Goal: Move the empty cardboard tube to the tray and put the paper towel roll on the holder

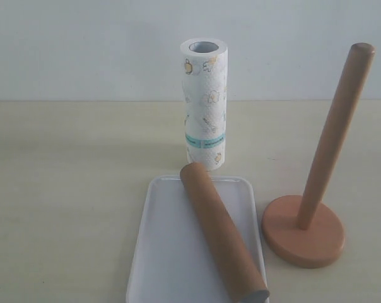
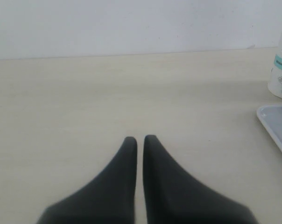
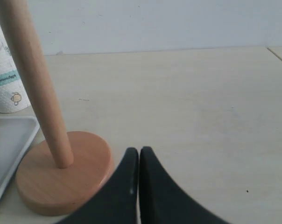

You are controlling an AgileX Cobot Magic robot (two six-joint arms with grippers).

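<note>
Half the job looks done from where I stand. Over on the left, the left gripper (image 2: pixel 139 138) hangs low above bare counter (image 1: pixel 64 189), jaws drawn to a thin slit with nothing between them. Next along, the tray (image 1: pixel 162 252) lies flat, and the empty cardboard tube (image 1: pixel 222 237) rests slantwise across it. That part I'd count as finished. Just behind the tray the paper towel roll (image 1: pixel 205 104) stands upright on the counter, with neither arm on it. To the right, the holder (image 1: pixel 332 136) shows a bare post, so the roll is yet to go on. The right gripper (image 3: pixel 139 150) sits close beside the holder's round base, jaws pressed together, empty. Pale, matte counter, and a plain white wall (image 1: pixel 83 44) behind.
</note>
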